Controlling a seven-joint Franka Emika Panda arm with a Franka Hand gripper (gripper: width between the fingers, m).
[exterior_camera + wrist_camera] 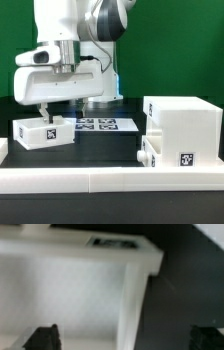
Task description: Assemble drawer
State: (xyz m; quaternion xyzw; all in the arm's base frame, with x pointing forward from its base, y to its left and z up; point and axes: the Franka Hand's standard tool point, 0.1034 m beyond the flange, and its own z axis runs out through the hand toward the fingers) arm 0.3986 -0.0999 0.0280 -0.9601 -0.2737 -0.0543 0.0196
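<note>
A small white drawer tray (44,132) with black-and-white tags lies on the black table at the exterior view's left. My gripper (46,113) hangs just above it, open. In the wrist view the gripper (125,339) straddles the tray's side wall (136,303): one fingertip (42,336) is over the tray's inside, the other (208,336) over the dark table outside. Nothing is held. The large white box housing (186,124) stands at the right, with a second tray (158,150) partly pushed into its lower slot.
The marker board (100,124) lies flat at the back middle, near the arm's base. A low white rail (100,178) runs along the front edge of the table. A green wall stands behind.
</note>
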